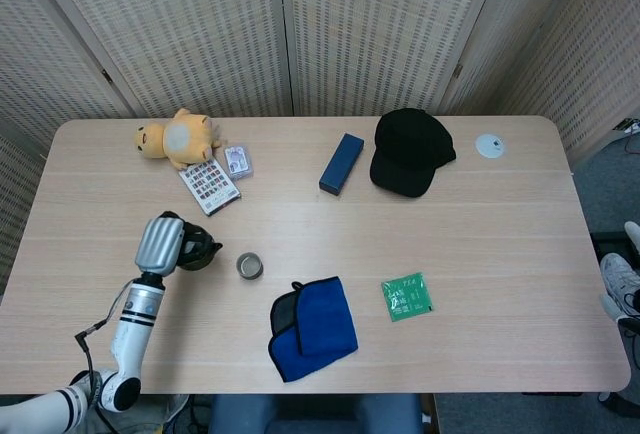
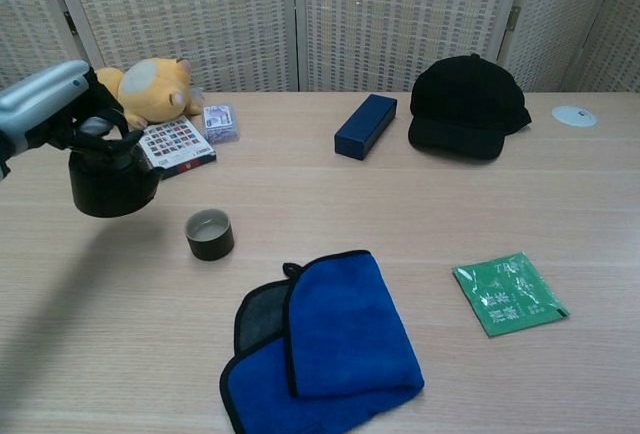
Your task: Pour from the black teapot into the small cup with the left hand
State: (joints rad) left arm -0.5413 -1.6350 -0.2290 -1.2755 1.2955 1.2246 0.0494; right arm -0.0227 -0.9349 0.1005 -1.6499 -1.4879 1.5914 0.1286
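My left hand (image 1: 159, 244) (image 2: 45, 106) grips the black teapot (image 2: 105, 176) (image 1: 197, 251) by its top and handle, holding it upright just above the table, left of the small cup. The small dark cup (image 1: 249, 266) (image 2: 209, 234) stands on the table, apart from the teapot and to its right. The right hand appears in neither view.
A blue folded cloth (image 1: 313, 327) lies near the front edge, right of the cup, and a green packet (image 1: 407, 297) lies beyond it. At the back sit a plush toy (image 1: 178, 137), a card booklet (image 1: 209, 185), a navy box (image 1: 342, 163), a black cap (image 1: 410, 151) and a white disc (image 1: 489, 145).
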